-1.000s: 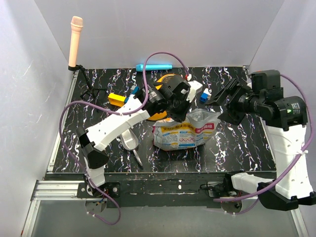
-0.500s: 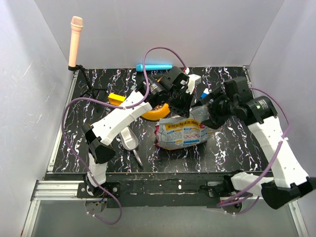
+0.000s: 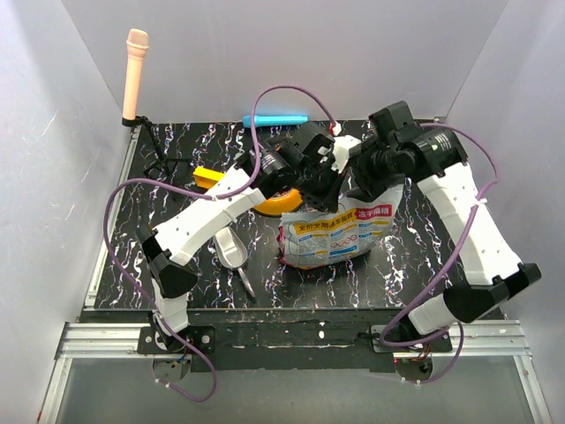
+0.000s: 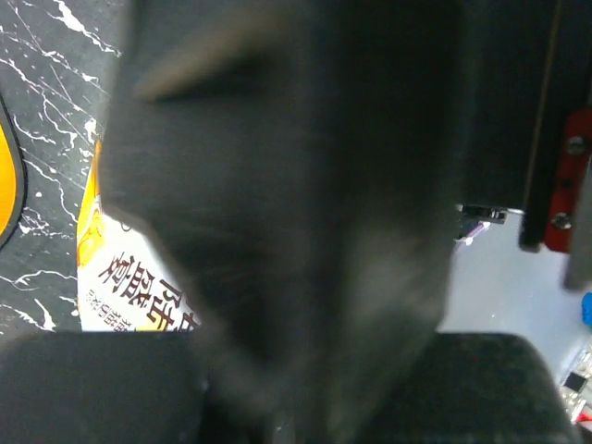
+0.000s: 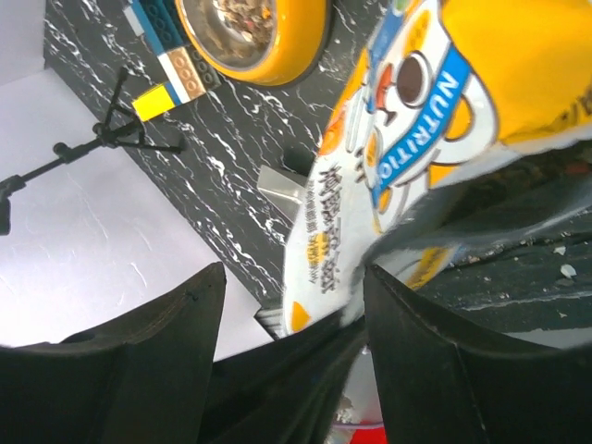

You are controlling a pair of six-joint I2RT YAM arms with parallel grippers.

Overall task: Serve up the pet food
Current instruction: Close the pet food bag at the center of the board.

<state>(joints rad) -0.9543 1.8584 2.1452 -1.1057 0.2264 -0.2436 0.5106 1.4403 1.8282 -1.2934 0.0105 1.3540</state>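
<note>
The pet food point(image 5: 236, 23) shows as brown kibble inside the yellow bowl point(image 5: 287, 57), which lies half under my left arm in the top view, yellow bowl point(image 3: 275, 201). A white, blue and yellow food bag point(image 3: 335, 234) stands in the middle of the table. My left gripper point(image 3: 325, 181) is shut on the bag's top left edge; its wrist view is mostly dark blur, with a corner of the bag point(image 4: 120, 287) showing. My right gripper point(image 3: 364, 184) is open at the top right edge, and the bag point(image 5: 388, 176) edge lies between its jaws, right gripper point(image 5: 294, 277).
A grey scoop point(image 3: 231, 250) lies left of the bag. A yellow block point(image 3: 210, 177) sits near the bowl, a blue bar point(image 3: 275, 119) lies at the back edge, and a small stand point(image 3: 157, 157) holding a pink stick point(image 3: 135, 71) occupies the back left corner.
My right arm has swung in from the right to the bag's top, and its jaws have begun to narrow. The left gripper has pulled the bag's top up and back slightly.
</note>
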